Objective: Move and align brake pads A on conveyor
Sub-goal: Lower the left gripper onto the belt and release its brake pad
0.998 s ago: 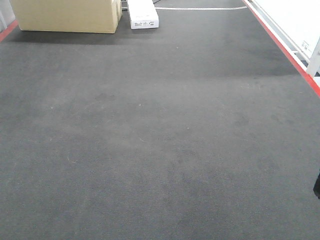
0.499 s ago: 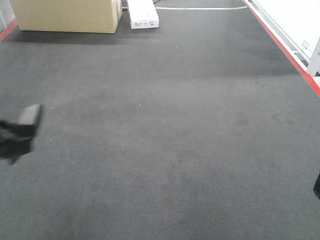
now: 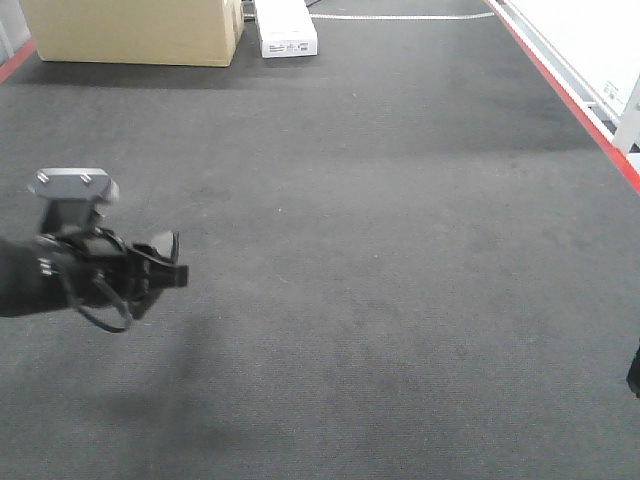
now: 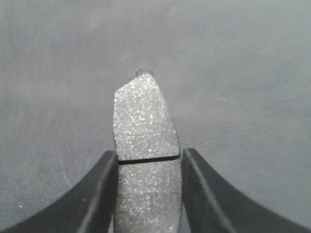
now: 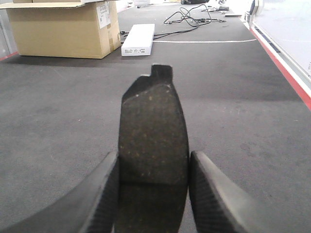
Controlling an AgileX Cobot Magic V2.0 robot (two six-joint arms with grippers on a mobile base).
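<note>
In the front-facing view, the left arm is hanging over the left part of the conveyor [image 3: 400, 260], its left gripper [image 3: 165, 262] pointing toward the middle of the dark belt; whatever is sitting between its fingers is too dark to make out here. A cardboard box [image 3: 130, 35] and a white box [image 3: 285, 32] are standing side by side at the far end, and a red strip [image 3: 565, 95] is running along the right edge. In the left wrist view, the left gripper [image 4: 148, 158] is clamping a brake pad [image 4: 143, 116] from both sides, the pad's sparkly grey face showing its thin groove level with the fingertips [image 4: 109, 162] and its far end sticking out above the belt. In the right wrist view, the right gripper [image 5: 153, 158] is squeezing a second brake pad [image 5: 153, 121] in the same way, above the belt, pointing toward the boxes and some cables [image 5: 192, 13] beyond.
</note>
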